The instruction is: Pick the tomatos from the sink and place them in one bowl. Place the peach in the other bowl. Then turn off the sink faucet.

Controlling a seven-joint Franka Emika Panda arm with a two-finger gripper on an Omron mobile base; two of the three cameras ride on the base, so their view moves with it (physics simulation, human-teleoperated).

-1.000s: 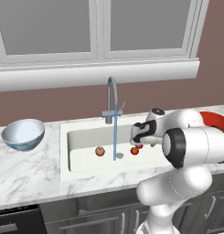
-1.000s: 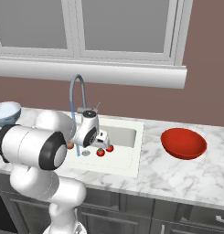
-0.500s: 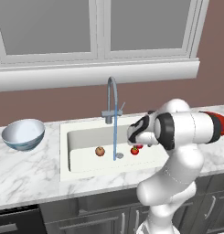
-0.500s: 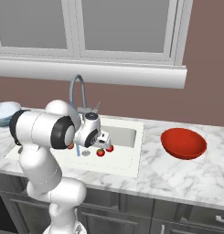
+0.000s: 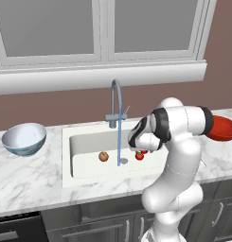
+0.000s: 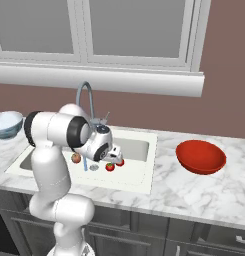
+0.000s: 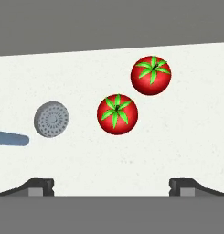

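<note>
Two red tomatos with green tops lie on the floor of the white sink (image 7: 186,137), one (image 7: 117,114) near the middle of the hand view and the other (image 7: 151,75) up and to the right. My gripper (image 7: 111,187) hovers above them, open and holding nothing. From the left base view, my hand (image 5: 142,140) hides part of one tomato while the other tomato (image 5: 139,155) shows. The peach (image 5: 103,156) rests left of the water stream. Water runs from the faucet (image 5: 116,101). The red bowl (image 6: 200,157) stands right of the sink, the white and pale blue bowl (image 5: 23,138) to its left.
The round metal drain (image 7: 51,119) lies left of the tomatos, with the blue water stream (image 5: 119,144) falling beside it. White marble counter (image 6: 194,192) surrounds the sink. A windowsill and wall run behind the faucet.
The arm's upper links have swung back from the cameras and stand more upright. The hand stays over the tomatos with its jaws open. The fruits have not moved.
</note>
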